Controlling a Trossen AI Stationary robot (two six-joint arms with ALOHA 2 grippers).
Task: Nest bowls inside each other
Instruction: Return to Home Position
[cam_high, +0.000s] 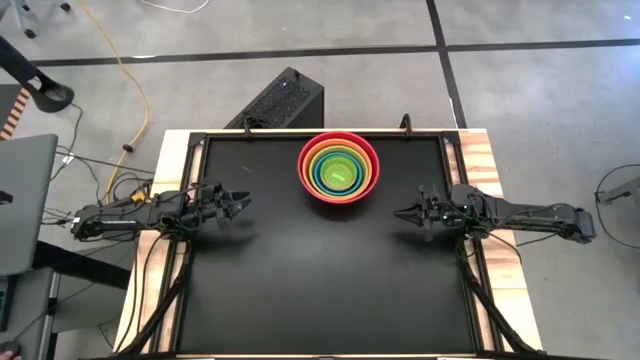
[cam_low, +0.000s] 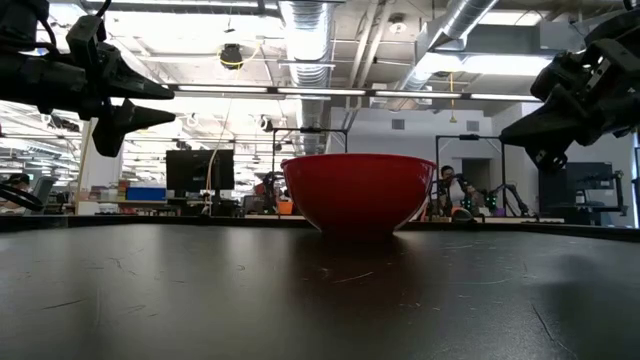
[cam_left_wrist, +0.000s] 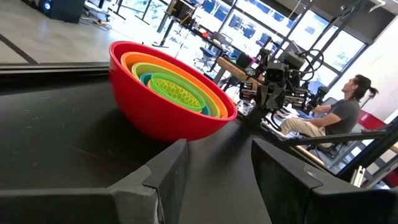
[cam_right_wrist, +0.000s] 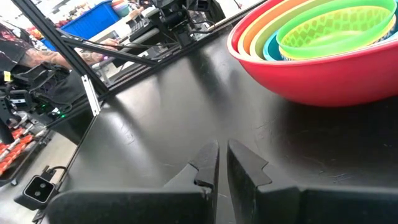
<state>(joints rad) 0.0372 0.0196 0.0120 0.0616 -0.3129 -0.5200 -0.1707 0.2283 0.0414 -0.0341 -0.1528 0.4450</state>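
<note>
The bowls stand nested in one stack (cam_high: 338, 167) at the far middle of the black table. The large red bowl (cam_low: 360, 190) is outermost and rests on its base. Inside it come orange, lime-green and blue rims, with a bright green bowl (cam_left_wrist: 177, 92) innermost. My left gripper (cam_high: 243, 203) hovers open at the table's left side, level, pointing toward the middle, well short of the stack. At the right side my right gripper (cam_high: 400, 213) hovers shut, with only a thin slit between its fingers (cam_right_wrist: 208, 163), and points at the table's middle. Neither gripper holds anything.
Bare black tabletop (cam_high: 320, 280) stretches between both grippers and toward the near edge. A dark box (cam_high: 283, 100) lies on the floor beyond the far edge. In the room behind, a person (cam_left_wrist: 339, 115) sits at a bench with other robot arms.
</note>
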